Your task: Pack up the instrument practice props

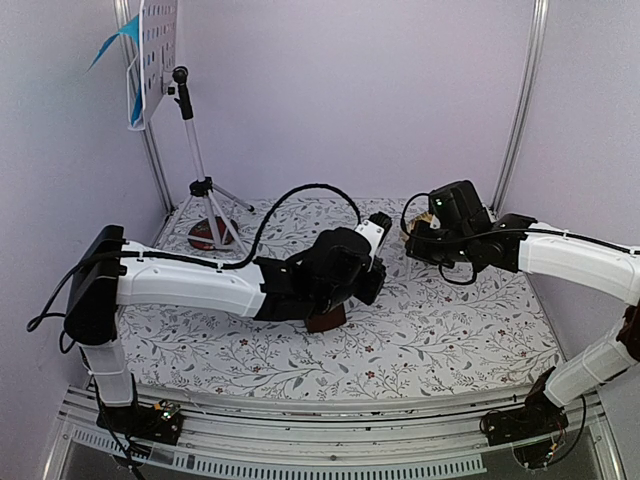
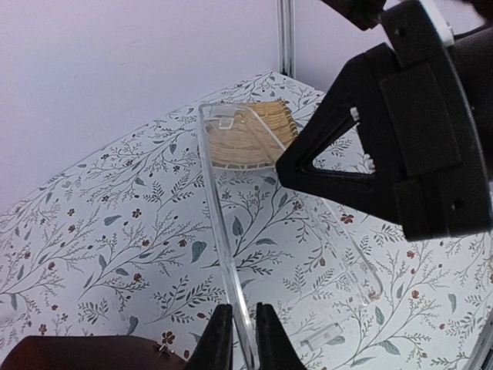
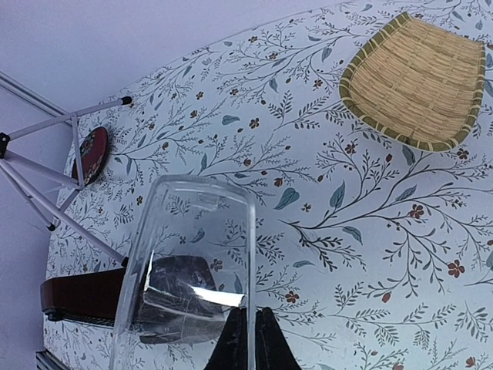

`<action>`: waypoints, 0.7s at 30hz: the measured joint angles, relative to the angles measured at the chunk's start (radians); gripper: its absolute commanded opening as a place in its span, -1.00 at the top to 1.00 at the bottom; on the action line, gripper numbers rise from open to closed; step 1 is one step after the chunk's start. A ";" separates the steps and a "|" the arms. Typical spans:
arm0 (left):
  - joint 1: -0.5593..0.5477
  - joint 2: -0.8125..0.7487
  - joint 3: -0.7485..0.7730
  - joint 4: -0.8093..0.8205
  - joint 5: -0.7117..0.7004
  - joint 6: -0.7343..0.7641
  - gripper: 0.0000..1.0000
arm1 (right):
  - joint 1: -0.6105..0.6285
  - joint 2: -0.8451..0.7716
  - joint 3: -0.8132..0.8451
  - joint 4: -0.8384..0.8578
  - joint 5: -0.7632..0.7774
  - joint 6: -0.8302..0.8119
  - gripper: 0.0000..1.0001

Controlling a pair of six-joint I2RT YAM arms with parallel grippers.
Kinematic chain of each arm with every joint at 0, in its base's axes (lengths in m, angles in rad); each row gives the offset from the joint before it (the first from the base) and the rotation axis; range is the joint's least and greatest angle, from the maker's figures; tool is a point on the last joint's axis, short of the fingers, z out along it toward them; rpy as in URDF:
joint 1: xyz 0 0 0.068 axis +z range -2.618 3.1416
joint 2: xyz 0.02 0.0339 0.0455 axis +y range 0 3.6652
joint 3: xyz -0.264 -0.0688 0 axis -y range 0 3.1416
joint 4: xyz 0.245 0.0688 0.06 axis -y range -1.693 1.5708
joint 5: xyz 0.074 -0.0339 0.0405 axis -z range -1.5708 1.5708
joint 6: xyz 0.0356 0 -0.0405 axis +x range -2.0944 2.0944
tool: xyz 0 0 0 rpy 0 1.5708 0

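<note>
Both grippers are shut on the same clear plastic cover (image 2: 308, 254), which also shows in the right wrist view (image 3: 196, 231), held above the table. My left gripper (image 2: 239, 327) pinches one edge; my right gripper (image 3: 253, 327) pinches another edge and appears as a black body in the left wrist view (image 2: 408, 131). The dark brown metronome (image 1: 326, 320) sits under my left arm and shows in both wrist views (image 2: 77, 354) (image 3: 77, 297). The silver tripod music stand (image 1: 200, 160) stands at the back left with its white perforated desk (image 1: 160, 50) and blue sheets (image 1: 122, 38).
A woven bamboo tray (image 3: 416, 81) lies on the floral tablecloth at the back right, also in the left wrist view (image 2: 246, 139). A round red object (image 1: 205, 236) lies between the tripod legs (image 3: 91, 154). Metal frame posts stand at the back corners.
</note>
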 measured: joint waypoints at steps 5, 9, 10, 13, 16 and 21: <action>0.000 0.003 0.001 0.005 -0.021 0.001 0.86 | 0.000 0.002 0.000 0.002 -0.001 0.005 0.95; 0.000 0.006 0.004 0.007 -0.033 0.001 0.93 | 0.000 0.002 0.000 0.002 -0.002 0.007 0.71; 0.000 0.006 0.005 0.006 -0.038 0.001 0.95 | 0.000 0.002 0.000 0.002 -0.006 0.004 0.55; 0.000 0.006 0.005 0.006 -0.039 0.001 1.00 | 0.000 0.002 0.000 0.006 -0.022 -0.008 0.09; 0.000 0.006 0.005 0.006 -0.039 0.000 1.00 | 0.000 -0.018 -0.010 0.021 -0.028 -0.028 -0.36; 0.004 0.006 0.005 0.009 -0.035 -0.005 1.00 | 0.000 -0.143 -0.070 0.026 0.018 -0.048 -0.82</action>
